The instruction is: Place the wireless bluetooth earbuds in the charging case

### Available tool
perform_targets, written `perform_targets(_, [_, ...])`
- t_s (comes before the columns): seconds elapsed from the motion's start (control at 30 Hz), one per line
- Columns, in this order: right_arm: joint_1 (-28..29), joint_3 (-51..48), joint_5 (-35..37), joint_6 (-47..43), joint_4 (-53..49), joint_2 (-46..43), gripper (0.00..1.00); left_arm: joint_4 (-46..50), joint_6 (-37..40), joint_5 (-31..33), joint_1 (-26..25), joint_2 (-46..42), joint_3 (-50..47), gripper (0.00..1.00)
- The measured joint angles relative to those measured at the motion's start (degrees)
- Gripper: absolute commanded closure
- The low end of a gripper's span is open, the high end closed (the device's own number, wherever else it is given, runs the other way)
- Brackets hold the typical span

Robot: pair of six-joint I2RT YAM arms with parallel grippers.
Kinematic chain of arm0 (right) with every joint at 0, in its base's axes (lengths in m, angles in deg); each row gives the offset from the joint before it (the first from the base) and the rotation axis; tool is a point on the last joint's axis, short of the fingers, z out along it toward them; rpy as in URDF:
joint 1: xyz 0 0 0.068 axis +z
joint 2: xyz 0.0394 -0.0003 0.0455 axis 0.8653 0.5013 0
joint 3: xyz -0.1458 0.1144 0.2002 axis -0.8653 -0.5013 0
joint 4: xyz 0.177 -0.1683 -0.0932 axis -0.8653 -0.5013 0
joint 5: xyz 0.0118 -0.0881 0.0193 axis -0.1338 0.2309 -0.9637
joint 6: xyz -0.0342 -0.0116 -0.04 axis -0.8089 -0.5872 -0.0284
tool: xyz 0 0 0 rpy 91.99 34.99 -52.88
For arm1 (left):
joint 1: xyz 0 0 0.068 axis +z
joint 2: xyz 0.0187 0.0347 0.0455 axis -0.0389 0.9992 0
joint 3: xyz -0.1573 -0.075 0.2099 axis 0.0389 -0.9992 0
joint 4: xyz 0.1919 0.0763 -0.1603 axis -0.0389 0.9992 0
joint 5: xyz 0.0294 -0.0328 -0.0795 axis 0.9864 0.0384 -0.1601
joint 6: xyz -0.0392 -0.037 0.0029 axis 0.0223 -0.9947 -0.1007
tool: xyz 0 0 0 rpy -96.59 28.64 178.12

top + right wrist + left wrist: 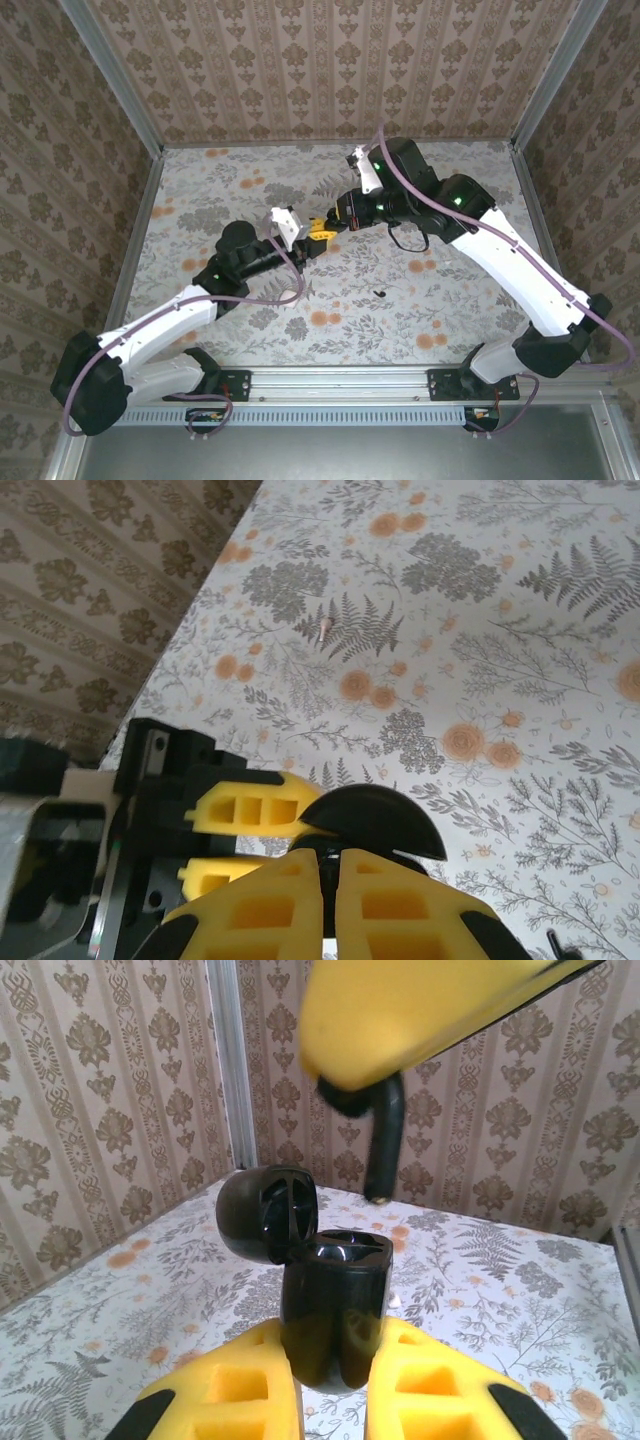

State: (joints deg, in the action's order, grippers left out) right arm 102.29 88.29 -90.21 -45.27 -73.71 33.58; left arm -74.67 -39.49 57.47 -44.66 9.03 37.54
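My left gripper (335, 1365) is clamped on the charging case (335, 1300), lid (265, 1210) open, above the table (250, 190), my right gripper (330, 885) is pinched on 1 earbud (385, 1135) hanging just over its mouth, and the 2nd earbud (381, 294) lies on the table, so I judge neither seated yet.

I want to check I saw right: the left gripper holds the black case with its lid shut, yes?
No. The left gripper does hold the charging case, but its lid is flipped open; the left wrist view shows it.
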Motion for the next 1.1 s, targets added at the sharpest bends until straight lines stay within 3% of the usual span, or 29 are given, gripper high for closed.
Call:
perform_targets(0.53, [-0.11, 0.26, -6.54, -14.36, 0.44, -3.98, 0.92, -4.81, -9.07, -13.14, 3.91, 0.00, -0.02, 1.00])
perform_targets(1.1, [-0.48, -3.39, -10.34, -20.02, 3.39, -4.87, 0.92, -6.51, -12.76, -18.16, 3.91, 0.00, -0.02, 1.00])
